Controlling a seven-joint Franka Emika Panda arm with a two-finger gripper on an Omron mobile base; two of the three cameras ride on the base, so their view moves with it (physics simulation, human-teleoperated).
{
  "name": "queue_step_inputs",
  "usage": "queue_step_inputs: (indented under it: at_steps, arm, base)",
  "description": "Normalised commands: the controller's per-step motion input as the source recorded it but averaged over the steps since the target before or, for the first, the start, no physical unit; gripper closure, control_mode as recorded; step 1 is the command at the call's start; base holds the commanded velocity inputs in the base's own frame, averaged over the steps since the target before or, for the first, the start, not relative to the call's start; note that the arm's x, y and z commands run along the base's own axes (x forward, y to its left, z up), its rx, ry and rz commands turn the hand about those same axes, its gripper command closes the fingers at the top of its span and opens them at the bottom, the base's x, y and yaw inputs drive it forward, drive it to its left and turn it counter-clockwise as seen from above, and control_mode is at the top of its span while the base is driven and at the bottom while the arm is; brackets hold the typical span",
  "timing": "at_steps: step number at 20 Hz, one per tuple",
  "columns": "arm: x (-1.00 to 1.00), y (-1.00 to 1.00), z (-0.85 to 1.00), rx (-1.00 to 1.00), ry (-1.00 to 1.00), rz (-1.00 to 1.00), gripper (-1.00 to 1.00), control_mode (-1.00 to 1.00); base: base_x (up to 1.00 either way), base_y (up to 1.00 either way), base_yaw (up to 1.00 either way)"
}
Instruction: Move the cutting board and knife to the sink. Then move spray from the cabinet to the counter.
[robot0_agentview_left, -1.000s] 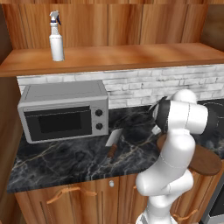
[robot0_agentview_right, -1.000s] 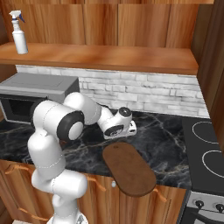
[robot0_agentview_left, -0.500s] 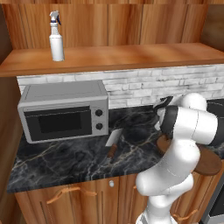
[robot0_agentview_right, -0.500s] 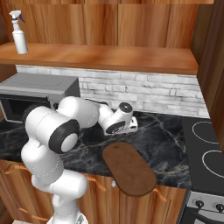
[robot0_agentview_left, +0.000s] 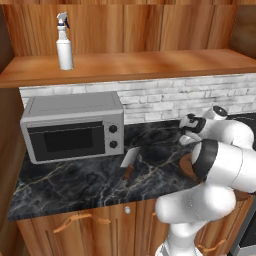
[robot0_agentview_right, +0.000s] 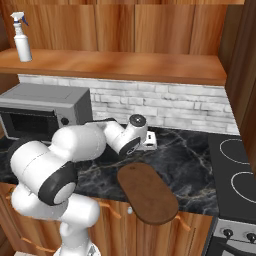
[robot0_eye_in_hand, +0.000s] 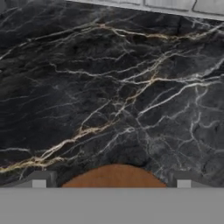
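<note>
The brown cutting board (robot0_agentview_right: 148, 194) lies on the black counter (robot0_agentview_right: 195, 155) near its front edge, left of the stove. My gripper (robot0_agentview_right: 151, 145) hangs open just above the counter behind the board's far end. In the hand view the fingertips (robot0_eye_in_hand: 39, 180) stand wide apart, with the board's rounded end (robot0_eye_in_hand: 114, 175) low between them and nothing held. The knife (robot0_agentview_left: 129, 164) lies on the counter in front of the microwave's right end, left of my arm. The white spray (robot0_agentview_left: 64, 42) stands upright at the left of the wooden cabinet shelf (robot0_agentview_left: 150, 62). The sink is out of view.
A grey microwave (robot0_agentview_left: 75, 127) stands at the left of the counter against the white brick wall (robot0_agentview_right: 190, 105). A black stovetop (robot0_agentview_right: 235, 175) borders the counter on the right. My own white arm hides part of the board in the left base view.
My elbow has swung down and toward the front while the hand shifted slightly right above the counter. The gripper stayed open. Board, knife and spray have not moved.
</note>
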Motion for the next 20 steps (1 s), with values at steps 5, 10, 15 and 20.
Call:
queue_step_inputs:
  at_steps: [5, 10, 15, 20]
  arm:
    - [-0.43, -0.07, 0.48, 0.0, 0.0, -0.2, -1.0, -1.0]
    - [-0.48, -0.14, 0.38, 0.05, 0.0, -0.16, -1.0, -1.0]
    - [-0.46, -0.16, 0.38, 0.07, 0.0, -0.14, -1.0, -1.0]
    - [-0.45, -0.17, 0.28, 0.07, 0.03, -0.13, -1.0, -1.0]
  base:
    - [0.0, 0.0, 0.0]
    - [0.0, 0.0, 0.0]
    - [0.0, 0.0, 0.0]
    - [0.0, 0.0, 0.0]
